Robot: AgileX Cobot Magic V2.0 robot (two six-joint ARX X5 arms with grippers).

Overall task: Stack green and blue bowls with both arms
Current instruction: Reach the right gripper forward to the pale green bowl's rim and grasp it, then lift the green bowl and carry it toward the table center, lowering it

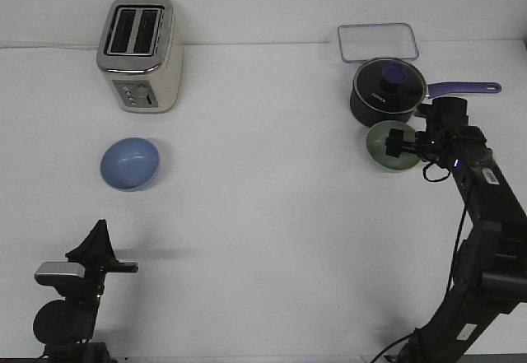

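Observation:
The light blue bowl [130, 163] sits upright on the white table at the left, in front of the toaster. The pale green bowl [381, 146] sits at the right, just in front of the navy saucepan. My right gripper [400, 143] is over the green bowl's right side, its black fingers overlapping the rim and the inside. I cannot tell whether they grip it. My left gripper [100, 231] is low at the front left, well short of the blue bowl, its fingers drawn together to a point and empty.
A silver toaster [138, 53] stands at the back left. A dark navy saucepan with a glass lid [387, 91] stands right behind the green bowl, its handle pointing right. A clear rectangular container lid [377, 41] lies behind it.

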